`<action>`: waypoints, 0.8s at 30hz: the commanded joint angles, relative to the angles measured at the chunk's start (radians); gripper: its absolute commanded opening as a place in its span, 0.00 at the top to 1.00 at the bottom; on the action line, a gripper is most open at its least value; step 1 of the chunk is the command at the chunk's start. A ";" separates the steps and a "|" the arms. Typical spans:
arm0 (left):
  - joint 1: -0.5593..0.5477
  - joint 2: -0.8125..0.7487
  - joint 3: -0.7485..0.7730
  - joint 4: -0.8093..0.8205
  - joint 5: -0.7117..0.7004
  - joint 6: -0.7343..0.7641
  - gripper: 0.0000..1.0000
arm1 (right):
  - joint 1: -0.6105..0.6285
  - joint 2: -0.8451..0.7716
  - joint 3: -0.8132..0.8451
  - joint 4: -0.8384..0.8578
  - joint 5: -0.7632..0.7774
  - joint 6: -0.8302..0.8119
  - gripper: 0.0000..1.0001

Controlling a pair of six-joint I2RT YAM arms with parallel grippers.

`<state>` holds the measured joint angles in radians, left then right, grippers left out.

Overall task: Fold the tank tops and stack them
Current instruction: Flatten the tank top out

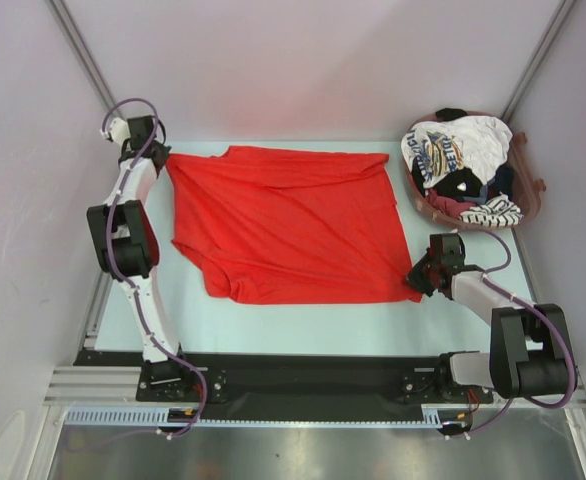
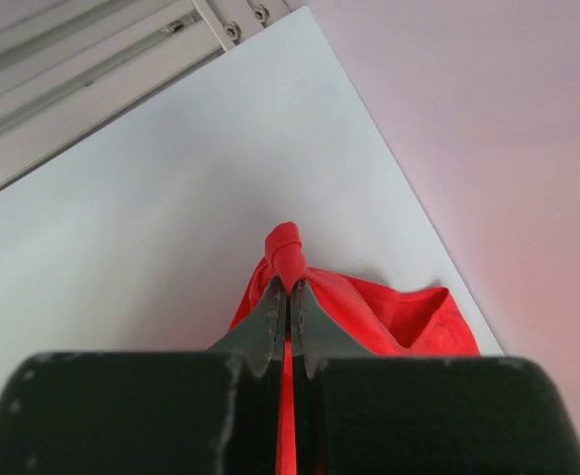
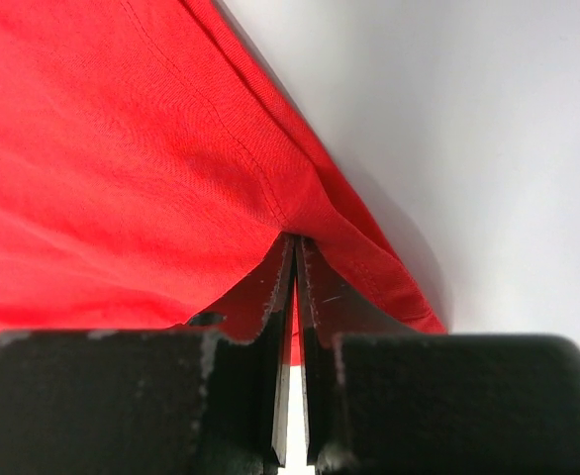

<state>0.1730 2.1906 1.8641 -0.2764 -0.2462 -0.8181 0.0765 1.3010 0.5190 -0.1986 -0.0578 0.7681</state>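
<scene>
Bright red cloth tank top point(image 1: 288, 225) was pinched.
Left hand point(image 2: 288, 297) and right hand point(image 3: 296, 247) were shown clamped on it by wrist views.

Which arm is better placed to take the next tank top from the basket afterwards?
Right, probably. The right gripper pinches the red tank top at its near right corner, on the basket side; the left gripper holds the far left corner, the whole cloth away.
</scene>
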 commanded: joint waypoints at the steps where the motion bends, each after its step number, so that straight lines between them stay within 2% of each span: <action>1: 0.006 -0.014 0.069 -0.040 -0.158 0.051 1.00 | -0.006 0.007 -0.037 -0.036 0.038 -0.010 0.93; 6: 0.051 0.043 0.148 -0.055 -0.119 0.063 0.98 | -0.007 -0.006 -0.043 -0.039 0.039 -0.009 0.92; 8: 0.065 0.070 0.187 -0.067 -0.097 0.079 0.89 | -0.009 -0.009 -0.045 -0.038 0.039 -0.009 0.92; 9: 0.068 0.102 0.232 -0.092 -0.085 0.086 0.77 | -0.011 -0.011 -0.047 -0.038 0.038 -0.007 0.92; 10: 0.068 0.119 0.260 -0.113 -0.070 0.097 0.37 | -0.009 -0.011 -0.047 -0.035 0.036 -0.009 0.92; 13: 0.069 0.167 0.337 -0.205 -0.033 0.085 0.10 | -0.012 -0.009 -0.045 -0.029 0.032 -0.010 0.92; 14: 0.068 0.152 0.322 -0.199 -0.013 0.079 0.09 | -0.011 -0.008 -0.043 -0.027 0.029 -0.012 0.92; 15: 0.065 0.140 0.301 -0.189 0.017 0.073 0.01 | -0.011 -0.008 -0.040 -0.025 0.024 -0.013 0.91; 21: 0.026 0.017 0.120 -0.168 0.056 0.082 0.00 | 0.008 -0.026 -0.004 -0.045 0.012 -0.050 0.87; 23: 0.005 -0.064 0.055 -0.185 0.053 0.076 0.00 | 0.026 -0.051 0.025 -0.070 0.035 -0.061 0.83; 24: -0.003 -0.101 -0.047 -0.163 0.065 0.070 0.00 | 0.037 -0.057 0.035 -0.079 0.055 -0.065 0.80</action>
<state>0.2039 2.2688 1.9244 -0.4328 -0.2161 -0.7506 0.0906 1.2751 0.5125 -0.2062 -0.0570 0.7448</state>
